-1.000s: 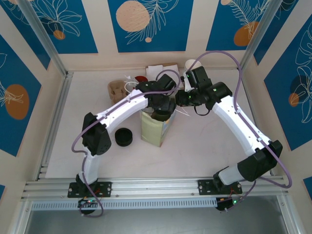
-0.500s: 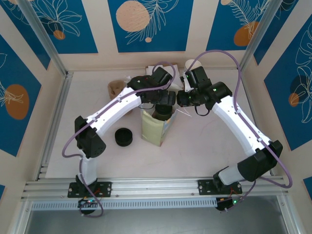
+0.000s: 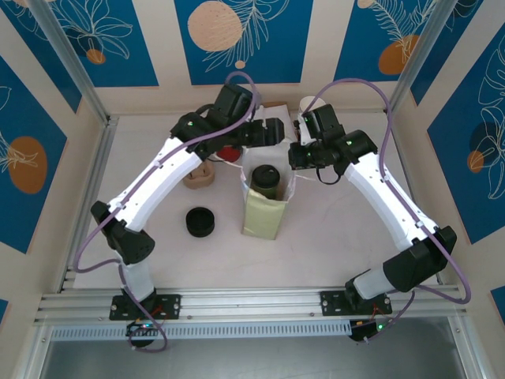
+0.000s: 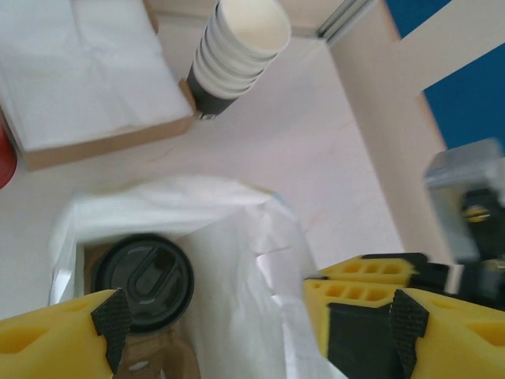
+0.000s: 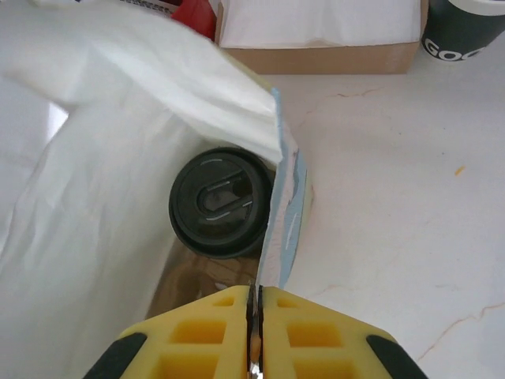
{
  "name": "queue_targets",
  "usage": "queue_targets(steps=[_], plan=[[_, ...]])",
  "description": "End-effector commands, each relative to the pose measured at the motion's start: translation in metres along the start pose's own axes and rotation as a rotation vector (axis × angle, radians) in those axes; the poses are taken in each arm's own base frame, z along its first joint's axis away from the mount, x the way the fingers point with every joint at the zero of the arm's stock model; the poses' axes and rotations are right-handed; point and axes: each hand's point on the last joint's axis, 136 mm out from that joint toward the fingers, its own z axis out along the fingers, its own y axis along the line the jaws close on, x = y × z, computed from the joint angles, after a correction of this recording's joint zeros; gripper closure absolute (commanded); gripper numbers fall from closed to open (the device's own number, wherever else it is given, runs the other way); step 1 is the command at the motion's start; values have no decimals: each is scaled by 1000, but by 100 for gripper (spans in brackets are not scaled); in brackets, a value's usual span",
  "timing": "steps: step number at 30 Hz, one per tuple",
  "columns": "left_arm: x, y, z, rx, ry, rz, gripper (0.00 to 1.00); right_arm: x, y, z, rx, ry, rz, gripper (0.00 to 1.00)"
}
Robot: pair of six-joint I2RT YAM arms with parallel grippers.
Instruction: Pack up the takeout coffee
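Observation:
The takeout coffee (image 3: pixel 265 178), its round black lid (image 4: pixel 144 280) facing up, stands inside an open white paper bag (image 3: pixel 261 207). My left gripper (image 4: pixel 260 332) hovers above the bag mouth, open and holding nothing, its yellow fingers (image 4: pixel 55 339) spread wide; from above this left gripper (image 3: pixel 273 131) sits just behind the bag. My right gripper (image 5: pixel 254 335) is shut on the bag's right rim (image 5: pixel 282 207), with the lid (image 5: pixel 222 201) just beyond it. In the top view the right gripper (image 3: pixel 293 158) is at the bag's far right corner.
A stack of cream lidless cups (image 4: pixel 237 47) and a napkin box (image 4: pixel 87 87) sit behind the bag. A low stack of black lids (image 3: pixel 200 222) lies to the left, a brown cup carrier (image 3: pixel 197 175) and a red object (image 3: pixel 227 151) behind it. The bottom cup (image 5: pixel 461 28) of the stack is dark.
My left arm has risen out of the bag and drawn back towards the far wall, leaving the coffee inside. The bag now stands more upright and slightly further right. The right gripper kept its hold.

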Motion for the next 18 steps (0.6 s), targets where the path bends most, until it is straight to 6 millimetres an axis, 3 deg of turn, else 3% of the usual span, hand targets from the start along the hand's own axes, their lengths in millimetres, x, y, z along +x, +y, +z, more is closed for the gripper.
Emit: queue_targets(steps=[1,9,18], plan=[[-32,-14,-37,91,-99,-25,13,-12,15,-8,-92,-42,-23,89],[-56,43,-59,-65,-162,-28,13,-7,32,-20,-216,-76,-13,94],[-57,82,-51,-135,-124,-50,13,3,41,-26,-288,-89,32,96]])
